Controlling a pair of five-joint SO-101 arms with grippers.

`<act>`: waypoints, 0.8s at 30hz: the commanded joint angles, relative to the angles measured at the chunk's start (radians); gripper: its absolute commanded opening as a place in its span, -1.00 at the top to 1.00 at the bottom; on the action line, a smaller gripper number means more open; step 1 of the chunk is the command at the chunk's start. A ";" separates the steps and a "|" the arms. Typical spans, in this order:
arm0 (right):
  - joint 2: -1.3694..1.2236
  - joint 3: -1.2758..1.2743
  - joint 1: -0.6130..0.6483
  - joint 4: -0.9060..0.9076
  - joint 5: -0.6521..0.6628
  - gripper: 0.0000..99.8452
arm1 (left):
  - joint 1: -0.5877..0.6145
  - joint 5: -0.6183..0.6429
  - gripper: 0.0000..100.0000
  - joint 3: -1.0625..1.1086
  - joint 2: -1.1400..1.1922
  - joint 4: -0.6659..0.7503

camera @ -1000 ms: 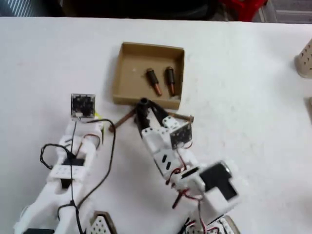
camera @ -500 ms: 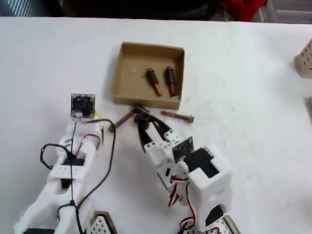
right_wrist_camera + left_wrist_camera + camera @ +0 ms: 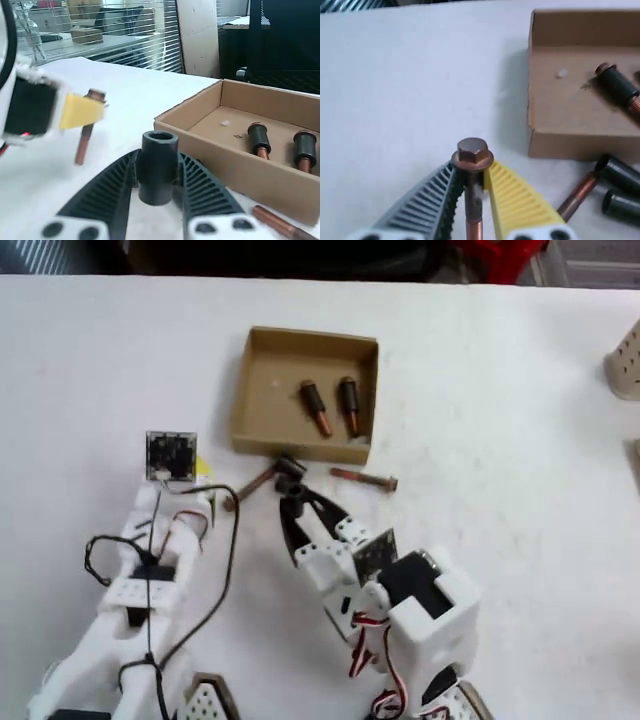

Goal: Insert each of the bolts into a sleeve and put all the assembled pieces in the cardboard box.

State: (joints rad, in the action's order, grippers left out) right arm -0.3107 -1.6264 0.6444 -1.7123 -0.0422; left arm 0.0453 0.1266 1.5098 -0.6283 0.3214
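- Nearest you, your left hand (image 3: 471, 172) was clenched on a bolt (image 3: 472, 156). It gripped the shank just under the hex head, head up, with the threaded end hanging free below the ribbed fingers.
- Right beside it, your right hand (image 3: 159, 160) was closed around a black sleeve (image 3: 159, 175), which stood upright with its open bore facing up.
- Both parts looked rigid, small and light, so weight was no worry. Smooth round walls, though, could twist or slip between the fingers.
- The grips looked sound to me: the sleeve was taken at mid-wall with its mouth clear, and the bolt high on the shank with its tip clear. The tip would need to meet that bore squarely, or it could jam on the rim.
- A little farther out, a second bolt (image 3: 250, 487) lay slanted on the worktop (image 3: 500, 390). Its far end ran up beside your right hand, and I couldn't tell whether it sat in a sleeve of its own.
- A third bolt (image 3: 364, 478) lay bare just in front of the box.
- Farthest off, the cardboard box (image 3: 310, 336) held two assembled pieces, one (image 3: 316, 407) near the other (image 3: 349, 405) but not touching.
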 commanded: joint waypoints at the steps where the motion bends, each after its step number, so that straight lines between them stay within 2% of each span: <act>1: 0.036 -0.005 0.010 -0.024 -0.003 0.97 | -0.058 0.077 0.96 -0.015 -0.044 0.140; 8: 0.036 -0.002 0.007 -0.024 -0.003 0.97 | -0.099 0.120 0.96 -0.014 -0.044 0.393; 12: 0.036 -0.002 0.007 -0.024 -0.003 0.97 | -0.101 0.120 0.96 -0.014 -0.044 0.474; 19: 0.036 0.014 0.004 -0.013 -0.003 0.97 | -0.185 0.124 0.96 0.020 -0.071 0.479; 22: 0.036 0.015 0.004 -0.004 -0.003 0.97 | -0.240 0.127 0.96 0.063 -0.177 0.473; 24: 0.036 0.015 0.004 -0.004 -0.003 0.97 | -0.254 0.129 0.96 0.077 -0.271 0.404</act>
State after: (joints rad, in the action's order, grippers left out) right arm -0.3107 -1.6157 0.6460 -1.7123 -0.0422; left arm -0.1741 0.2432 1.5927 -0.7603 0.7633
